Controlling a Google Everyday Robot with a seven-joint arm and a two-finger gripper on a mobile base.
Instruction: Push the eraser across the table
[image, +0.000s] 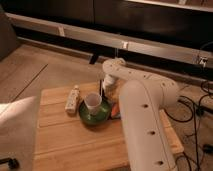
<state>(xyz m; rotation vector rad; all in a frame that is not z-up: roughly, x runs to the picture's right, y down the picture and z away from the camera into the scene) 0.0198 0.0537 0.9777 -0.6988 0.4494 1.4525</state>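
The eraser (102, 88) is a small dark striped block at the far middle of the table (70, 142), just behind the green bowl (95, 116). My gripper (109, 83) hangs from the white arm's wrist (114, 67) and sits right beside the eraser, on its right side, low over the tabletop. Whether it touches the eraser is hidden by the arm. The big white arm link (145, 125) covers the table's right part.
A white cup (93, 102) stands in the green bowl. A white bottle (73, 98) lies left of the bowl. An orange carrot-like piece (116, 108) lies at the bowl's right, against the arm. Cables lie on the floor at the right.
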